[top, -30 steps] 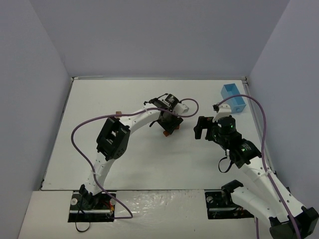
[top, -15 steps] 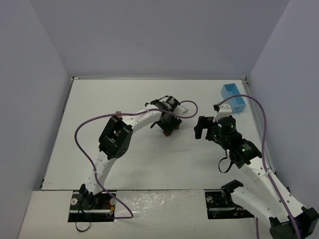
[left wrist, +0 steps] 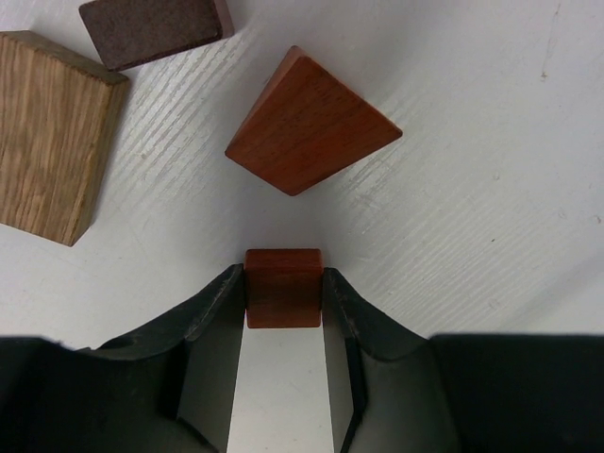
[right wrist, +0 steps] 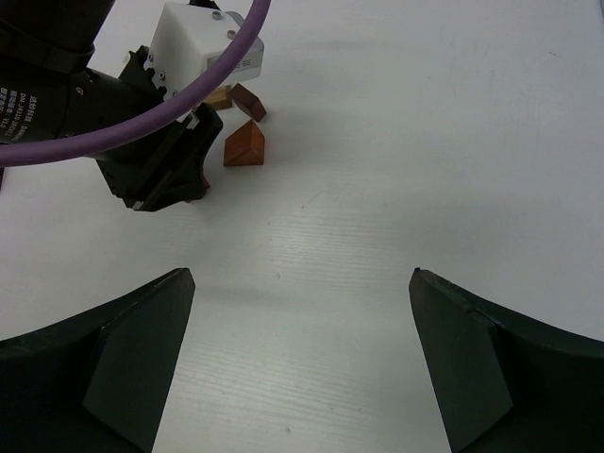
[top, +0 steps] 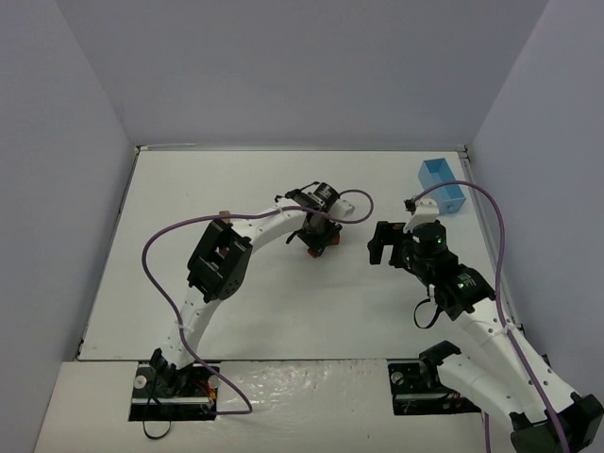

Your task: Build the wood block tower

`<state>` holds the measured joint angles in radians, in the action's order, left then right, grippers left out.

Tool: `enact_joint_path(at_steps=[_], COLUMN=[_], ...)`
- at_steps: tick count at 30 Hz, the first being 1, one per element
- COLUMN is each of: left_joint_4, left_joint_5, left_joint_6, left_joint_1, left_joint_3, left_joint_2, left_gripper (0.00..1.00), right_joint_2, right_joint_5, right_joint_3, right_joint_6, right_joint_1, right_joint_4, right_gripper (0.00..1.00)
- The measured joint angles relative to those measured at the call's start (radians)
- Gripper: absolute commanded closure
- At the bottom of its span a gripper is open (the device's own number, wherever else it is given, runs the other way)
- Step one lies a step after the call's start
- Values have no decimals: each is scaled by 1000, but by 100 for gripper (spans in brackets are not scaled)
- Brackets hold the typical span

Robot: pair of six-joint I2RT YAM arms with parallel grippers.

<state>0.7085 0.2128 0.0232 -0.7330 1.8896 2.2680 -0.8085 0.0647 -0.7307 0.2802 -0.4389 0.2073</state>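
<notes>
A white, faintly grained bench (top: 236, 311) stands between plain pale grey walls (top: 302, 75), with one light blue rectangular box (top: 442, 185) at its far right corner. Near the middle are four separate wood blocks: a reddish-brown wedge (left wrist: 311, 123), a tan grained cuboid (left wrist: 52, 132), a dark brown cuboid (left wrist: 156, 28), and a small reddish-brown cuboid (left wrist: 283, 300) pinched squarely in the left pincer (left wrist: 283, 281). The right pincer (right wrist: 300, 274) hangs nearby, spread wide and holding nothing.

The tan block (left wrist: 52, 132) is showing coarse wood grain; the small reddish block (left wrist: 283, 286) and the reddish wedge (left wrist: 311, 121) are looking smoother, matt. The tabletop (left wrist: 472, 170) is showing fine ridges; the left pincer (left wrist: 283, 276) is looking like smooth black plastic.
</notes>
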Motion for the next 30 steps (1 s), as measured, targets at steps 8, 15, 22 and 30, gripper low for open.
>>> enact_joint_path(at_steps=[8, 15, 22, 30], left_joint_4=[3, -6, -8, -8], left_joint_5=[-47, -121, -218, -257], left_joint_6=[78, 213, 297, 346], left_joint_1=[34, 207, 402, 476], left_joint_3=[-50, -91, -121, -122], left_joint_2=[-100, -281, -310, -214], left_gripper=[96, 96, 95, 95], right_joint_2=[-5, -72, -127, -149], right_joint_5=[0, 0, 0, 0], right_joint_3=[0, -12, -23, -31], right_joint_6=[-1, -8, -28, -40], right_joint_1=[0, 0, 0, 0], right_joint_4=[0, -1, -1, -1], right_gripper=[5, 5, 5, 5])
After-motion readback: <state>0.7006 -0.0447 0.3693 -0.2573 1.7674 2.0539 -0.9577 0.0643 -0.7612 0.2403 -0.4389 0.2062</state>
